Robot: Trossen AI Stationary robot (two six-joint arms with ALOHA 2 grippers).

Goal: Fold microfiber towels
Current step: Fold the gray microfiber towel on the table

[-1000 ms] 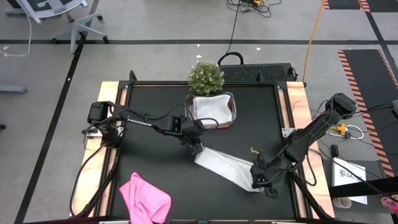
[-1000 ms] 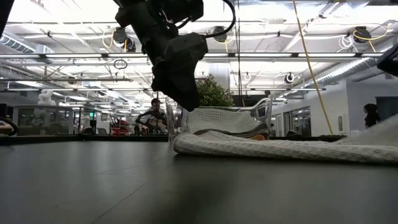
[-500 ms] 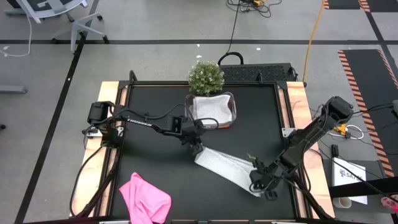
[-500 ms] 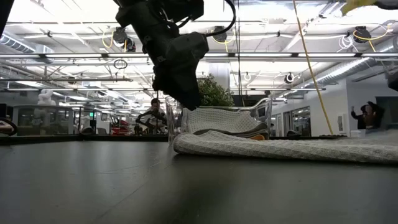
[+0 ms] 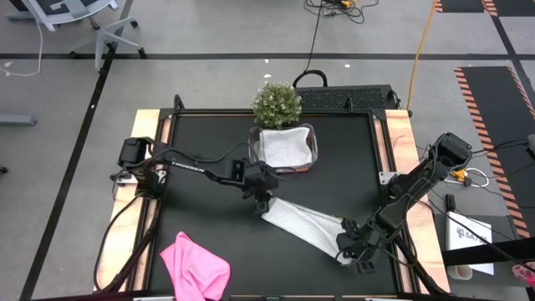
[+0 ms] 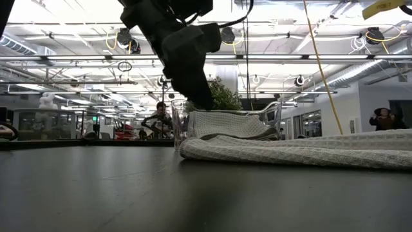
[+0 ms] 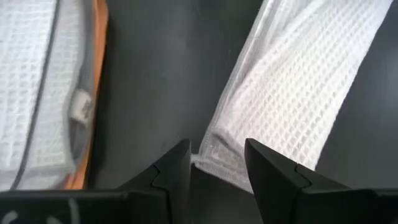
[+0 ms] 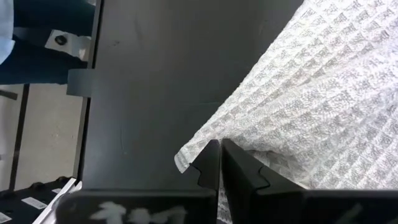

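From above, a light grey towel [image 5: 305, 226] with a waffle weave lies folded into a long strip, running aslant across the middle of the black tabletop [image 5: 201, 150] toward its right edge. A bright pink towel [image 5: 195, 266] lies crumpled near the front left corner, and at the back edge a clear plastic tub [image 5: 286, 149] holds another light grey towel [image 5: 284, 146], just in front of a small potted plant [image 5: 277, 103]. The left gripper [image 5: 261, 202] hangs at the strip's nearer-centre end, the right gripper [image 5: 349, 249] at its other end by the right edge. Around the tabletop lie grey floor, cables and an office chair [image 5: 79, 21]. From tabletop height, the strip [image 6: 296, 152] is a low, thick roll with the tub [image 6: 228, 125] behind it; beyond is a large hall with bright ceiling lights, pipes and people far off. In the left wrist view, the jaws stand open astride the strip's corner [image 7: 214, 155], touching nothing, and an orange-yellow towel [image 7: 96, 93] edges the grey one in the tub. In the right wrist view, the jaws are pinched together on the edge of the strip [image 8: 311, 106], just beside its corner.
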